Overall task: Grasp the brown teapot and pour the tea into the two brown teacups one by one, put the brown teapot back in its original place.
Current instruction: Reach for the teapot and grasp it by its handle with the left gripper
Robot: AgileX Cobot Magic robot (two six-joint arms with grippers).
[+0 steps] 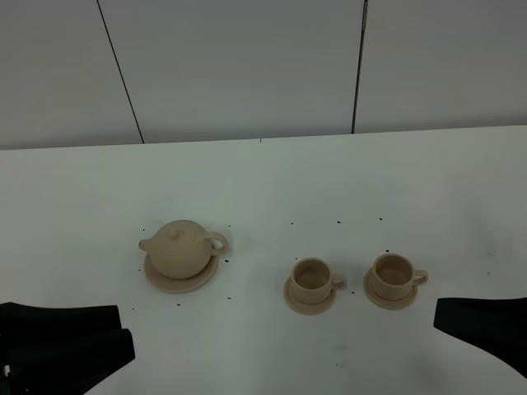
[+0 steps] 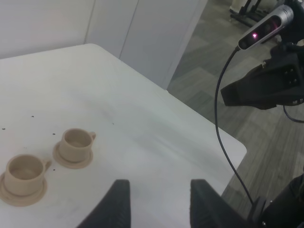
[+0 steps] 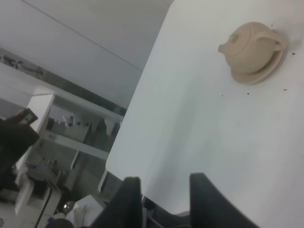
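Teapot (image 1: pixel 182 248) sat on saucer (image 1: pixel 176 286), middle cup (image 1: pixel 312 277) and right cup (image 1: pixel 392 273) stood alongside, left gripper (image 2: pixel 159 202) and right gripper (image 3: pixel 165 197) gaped, holding nothing.

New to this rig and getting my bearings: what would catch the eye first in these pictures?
A squat tan ceramic teapot with a knobbed lid sits on a wide round saucer, left of centre on the white table. To its right stand two small tan cylindrical teacups, each on its own little saucer. The black left gripper and right gripper are open at the near corners, holding nothing.
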